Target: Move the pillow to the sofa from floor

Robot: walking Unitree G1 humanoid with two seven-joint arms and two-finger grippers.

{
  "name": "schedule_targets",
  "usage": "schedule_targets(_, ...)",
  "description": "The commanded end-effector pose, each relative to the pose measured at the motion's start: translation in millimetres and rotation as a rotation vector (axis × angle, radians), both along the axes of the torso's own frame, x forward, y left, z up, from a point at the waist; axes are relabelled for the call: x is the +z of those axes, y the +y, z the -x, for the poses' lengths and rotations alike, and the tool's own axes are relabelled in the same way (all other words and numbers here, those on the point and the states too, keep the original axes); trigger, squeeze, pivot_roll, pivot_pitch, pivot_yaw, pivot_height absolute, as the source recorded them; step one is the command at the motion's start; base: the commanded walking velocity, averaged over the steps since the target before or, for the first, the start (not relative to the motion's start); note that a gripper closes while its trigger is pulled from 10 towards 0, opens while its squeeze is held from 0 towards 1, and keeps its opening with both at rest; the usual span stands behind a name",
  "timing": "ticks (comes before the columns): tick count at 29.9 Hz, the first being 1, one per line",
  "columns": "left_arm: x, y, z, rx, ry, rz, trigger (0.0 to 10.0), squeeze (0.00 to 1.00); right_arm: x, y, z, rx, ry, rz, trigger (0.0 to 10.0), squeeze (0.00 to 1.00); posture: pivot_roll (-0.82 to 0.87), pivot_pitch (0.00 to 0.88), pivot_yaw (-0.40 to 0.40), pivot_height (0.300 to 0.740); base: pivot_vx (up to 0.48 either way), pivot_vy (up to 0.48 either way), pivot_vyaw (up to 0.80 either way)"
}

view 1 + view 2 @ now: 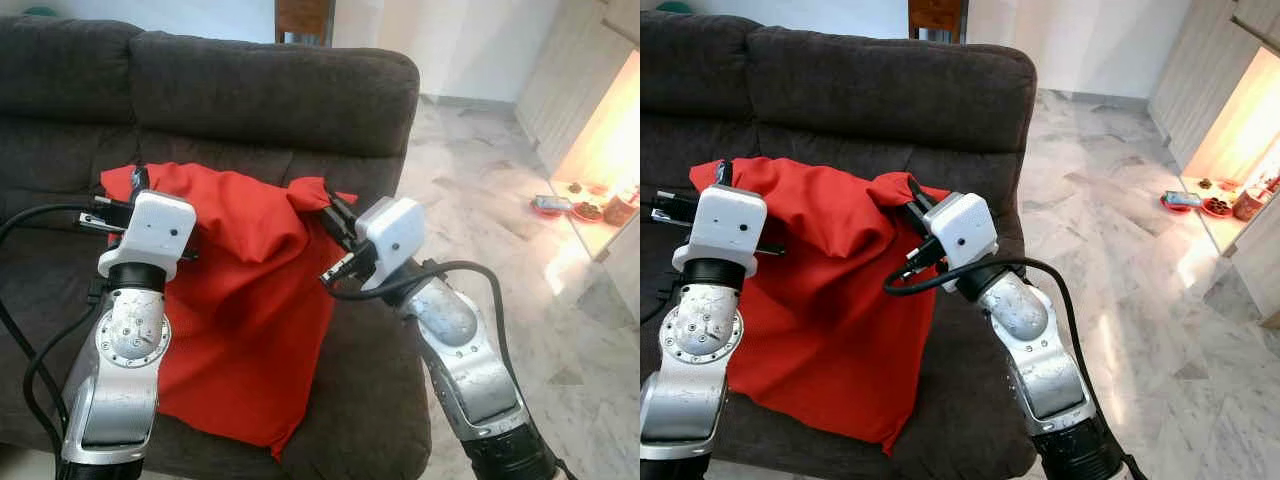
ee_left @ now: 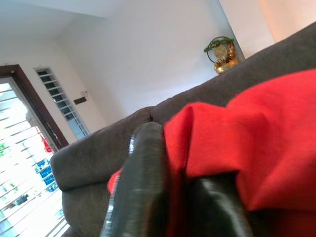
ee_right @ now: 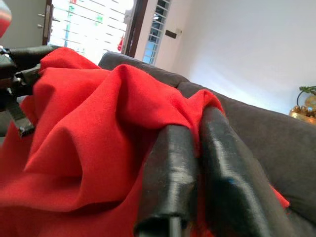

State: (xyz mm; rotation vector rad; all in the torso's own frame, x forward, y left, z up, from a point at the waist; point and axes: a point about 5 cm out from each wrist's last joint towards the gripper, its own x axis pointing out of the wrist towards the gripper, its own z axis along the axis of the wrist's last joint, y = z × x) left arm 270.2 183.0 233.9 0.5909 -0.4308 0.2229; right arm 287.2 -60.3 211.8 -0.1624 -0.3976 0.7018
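Note:
A red pillow [image 1: 245, 300] hangs slack in front of the dark grey sofa [image 1: 270, 90], its lower end resting on the seat cushion. My left gripper [image 1: 135, 185] is shut on the pillow's upper left corner [image 2: 207, 143], the red cloth pinched between the black fingers [image 2: 140, 187]. My right gripper [image 1: 325, 205] is shut on the upper right corner [image 3: 197, 106], where the fabric bunches between its fingers [image 3: 170, 173]. Both grippers hold the top edge at about the height of the backrest's base.
The sofa's backrest [image 1: 880, 85] rises right behind the pillow. To the right lies a marble floor [image 1: 500, 200]. A low lit shelf [image 1: 600, 210] with small dishes stands at the far right. A wooden piece [image 1: 303, 18] shows behind the sofa.

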Motion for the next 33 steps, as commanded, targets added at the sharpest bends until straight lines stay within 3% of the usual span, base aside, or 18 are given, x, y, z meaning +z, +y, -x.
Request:
schedule_targets(1, 9, -4.0, 2.3, -0.015, -0.038, 0.001, 10.0, 1.00, 9, -1.7, 1.3, 0.004, -0.039, -0.015, 10.0, 1.00, 0.03, 0.037, -0.081, 0.740, 0.000, 0.000, 0.00)
schedule_targets(18, 14, -4.9, 1.6, -0.011, -0.064, 0.003, 10.0, 1.00, 11, -4.0, -0.8, -0.021, -0.056, -0.014, 10.0, 1.00, 0.03, 0.037, -0.082, 0.740, 0.000, 0.000, 0.00)
schedule_targets(19, 14, -5.1, 1.5, -0.011, -0.067, 0.006, 10.0, 1.00, 11, -5.3, -2.4, -0.038, -0.061, -0.003, 10.0, 0.00, 0.03, 0.038, -0.082, 0.740, 0.000, 0.000, 0.00)
schedule_targets(26, 15, -6.1, 1.2, -0.011, -0.074, 0.009, 10.0, 1.00, 9, -15.0, -10.1, -0.121, -0.059, 0.006, 10.0, 0.00, 0.03, 0.039, -0.083, 0.740, 0.000, 0.000, 0.00)
schedule_targets(27, 10, -7.9, -0.6, -0.023, -0.051, 0.014, 10.0, 0.75, 5, -23.3, -15.1, -0.175, -0.038, -0.001, 10.0, 0.00, 0.03, 0.039, -0.081, 0.740, 0.000, 0.000, 0.00)
schedule_targets(28, 1, -9.2, -2.8, -0.043, -0.011, 0.021, 10.0, 0.00, 0, -33.7, -20.8, -0.234, -0.005, -0.020, 10.0, 0.00, 0.03, 0.040, -0.081, 0.740, 0.000, 0.000, 0.00)
schedule_targets(33, -49, -4.0, -8.0, -0.084, 0.193, 0.128, 10.0, 0.00, -29, -79.3, -39.5, -0.457, 0.169, -0.145, 10.0, 0.00, 0.02, 0.038, -0.076, 0.740, 0.000, 0.000, 0.00)
